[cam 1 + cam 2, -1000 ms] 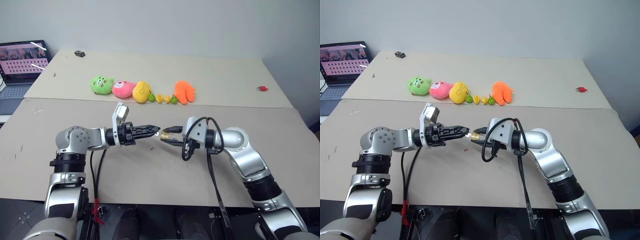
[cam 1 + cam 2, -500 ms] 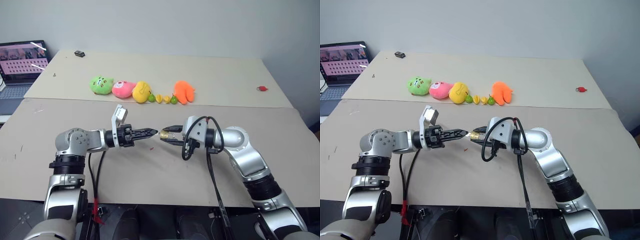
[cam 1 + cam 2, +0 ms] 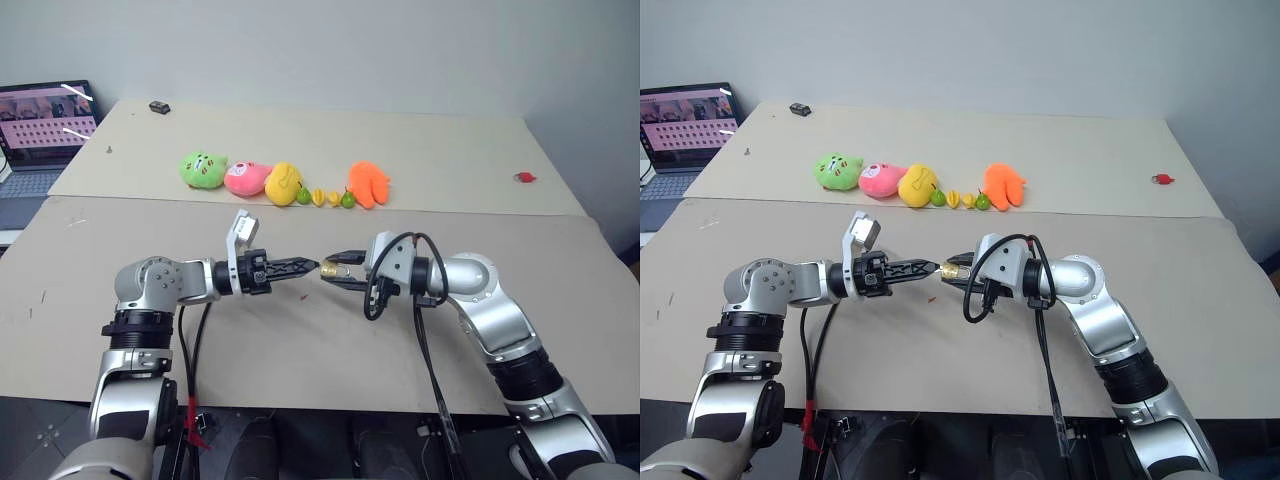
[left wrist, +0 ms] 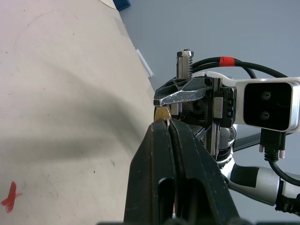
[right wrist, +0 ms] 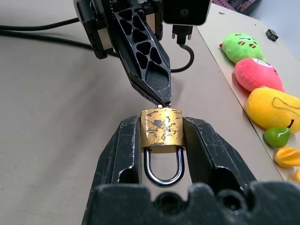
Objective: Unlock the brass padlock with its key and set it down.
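Note:
The brass padlock (image 5: 161,130) is clamped by its sides between the fingers of my right gripper (image 3: 335,270), above the table. Its silvery shackle (image 5: 162,166) points back toward the right wrist. My left gripper (image 3: 312,266) points level at it from the opposite side, its black fingers (image 5: 150,70) pressed together. The tips meet the padlock's bottom face. A tiny silvery sliver, the key (image 5: 162,106), shows between those tips and the brass body. In the left wrist view the padlock (image 4: 162,113) peeks out just past the left gripper (image 4: 164,123).
Green (image 3: 203,168), pink (image 3: 245,178), yellow (image 3: 282,183) and orange (image 3: 367,183) plush toys and small toy fruits (image 3: 332,198) lie in a row at the back. A small red object (image 3: 524,177) lies far right. A laptop (image 3: 45,125) stands at far left.
My left gripper's fingers have closed together at the padlock's bottom face. Both arms have stayed where they were.

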